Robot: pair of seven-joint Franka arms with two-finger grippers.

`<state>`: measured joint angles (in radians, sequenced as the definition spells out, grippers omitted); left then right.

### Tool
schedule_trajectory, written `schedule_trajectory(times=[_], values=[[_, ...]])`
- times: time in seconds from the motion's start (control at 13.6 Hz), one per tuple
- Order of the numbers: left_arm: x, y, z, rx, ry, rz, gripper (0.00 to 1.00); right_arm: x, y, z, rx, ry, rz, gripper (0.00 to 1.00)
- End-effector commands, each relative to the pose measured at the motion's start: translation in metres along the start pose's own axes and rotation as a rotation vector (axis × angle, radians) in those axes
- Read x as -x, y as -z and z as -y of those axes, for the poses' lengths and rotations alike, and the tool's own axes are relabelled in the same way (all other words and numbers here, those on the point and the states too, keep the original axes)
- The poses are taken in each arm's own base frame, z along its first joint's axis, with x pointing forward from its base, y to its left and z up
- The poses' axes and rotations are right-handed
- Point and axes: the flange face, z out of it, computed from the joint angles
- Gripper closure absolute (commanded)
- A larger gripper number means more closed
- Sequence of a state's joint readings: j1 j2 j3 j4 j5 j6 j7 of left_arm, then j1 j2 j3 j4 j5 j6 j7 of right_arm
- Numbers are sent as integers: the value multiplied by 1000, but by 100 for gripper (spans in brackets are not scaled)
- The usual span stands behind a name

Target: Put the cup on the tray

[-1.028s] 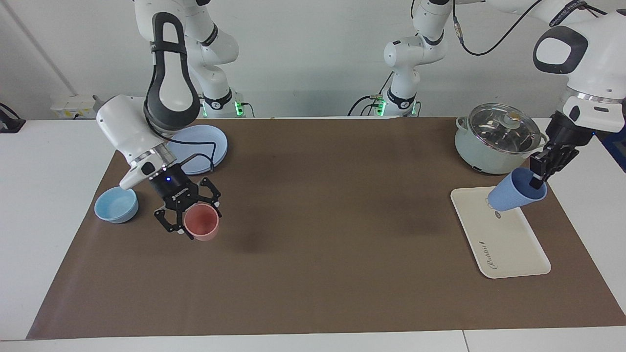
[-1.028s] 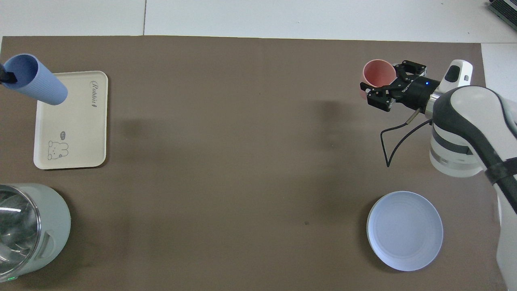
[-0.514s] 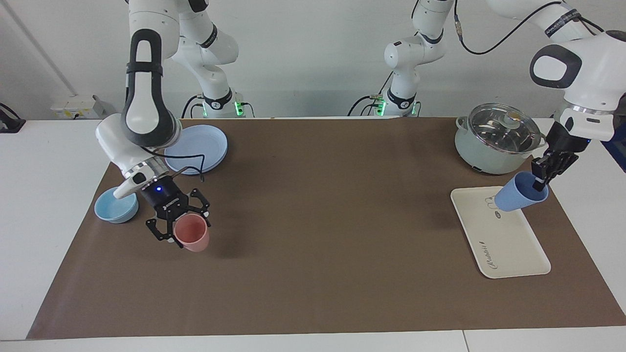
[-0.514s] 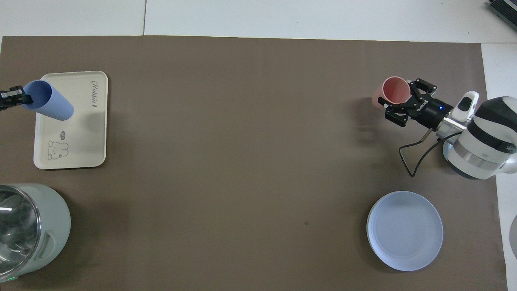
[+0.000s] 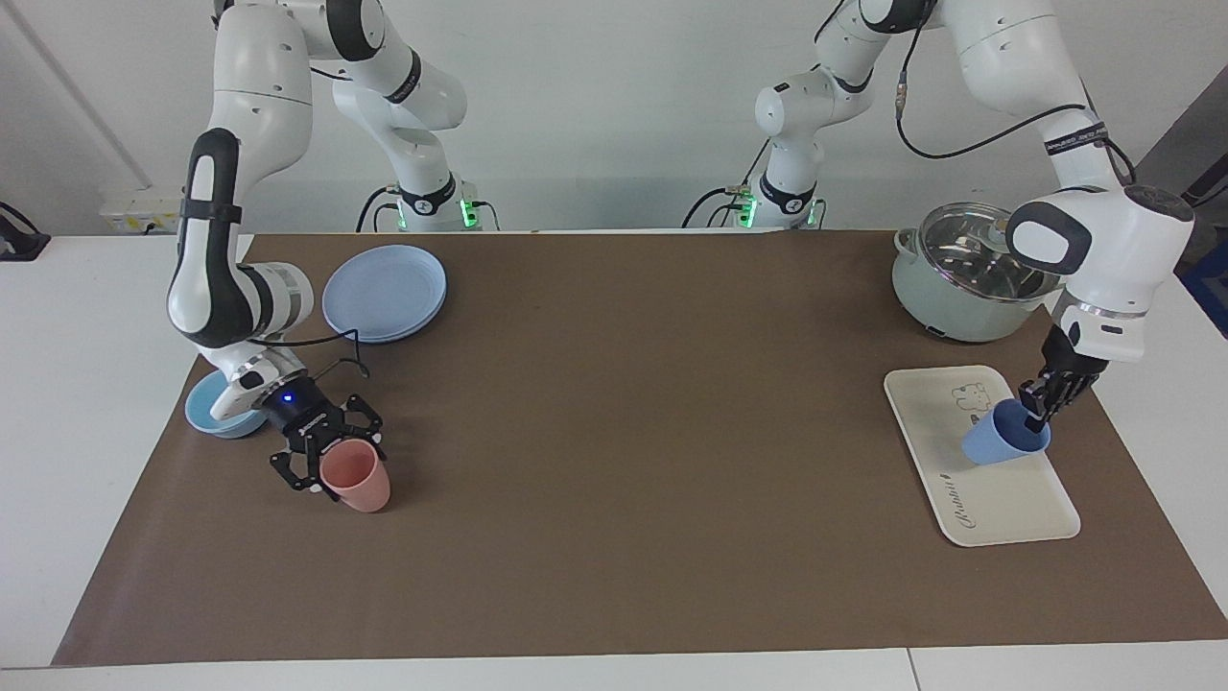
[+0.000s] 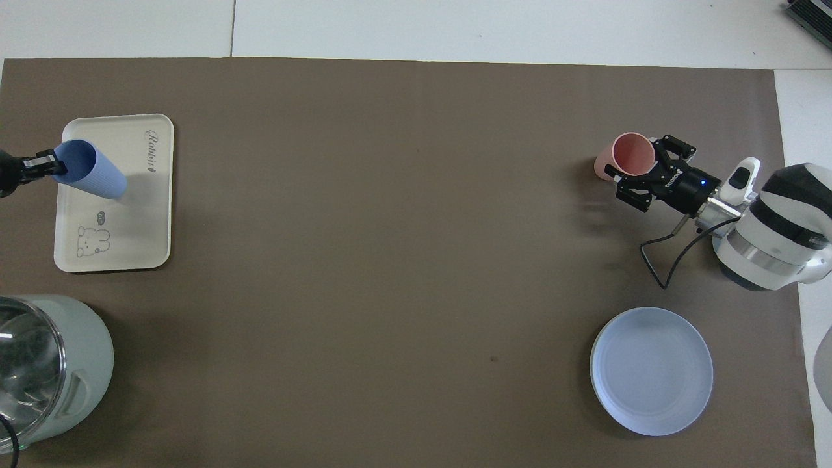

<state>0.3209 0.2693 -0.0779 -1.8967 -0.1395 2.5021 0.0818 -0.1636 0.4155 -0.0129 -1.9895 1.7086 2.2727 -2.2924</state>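
Facing view: left gripper (image 5: 1038,413) pinches the rim of the blue cup (image 5: 1003,444), one finger inside the mouth. Cup tilted, base on or just above the cream tray (image 5: 998,504). Right gripper (image 5: 321,456) clamps the pink cup (image 5: 356,479), low at the brown mat (image 5: 614,432).

Overhead view: left gripper (image 6: 47,164) at the blue cup (image 6: 94,174) mouth, over the tray (image 6: 136,214). Right gripper (image 6: 640,179) grips the pink cup (image 6: 627,155).
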Motion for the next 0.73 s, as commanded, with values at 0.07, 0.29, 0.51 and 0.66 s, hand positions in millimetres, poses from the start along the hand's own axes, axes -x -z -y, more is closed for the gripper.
schedule_trajectory(times=[0.07, 0.29, 0.51, 0.66], values=[[9, 0, 10, 5, -32, -6, 87, 2, 2, 1, 5, 6, -34, 0], [7, 0, 8, 6, -39, -13, 12, -3, 2, 1, 3, 10, -43, 0], [-6, 14, -4, 23, -55, 24, 1, -26, 15, -2, 30, 34, -48, 0], [-27, 43, -27, 40, -94, 85, 0, -47, 27, -2, 43, 23, -45, 0]])
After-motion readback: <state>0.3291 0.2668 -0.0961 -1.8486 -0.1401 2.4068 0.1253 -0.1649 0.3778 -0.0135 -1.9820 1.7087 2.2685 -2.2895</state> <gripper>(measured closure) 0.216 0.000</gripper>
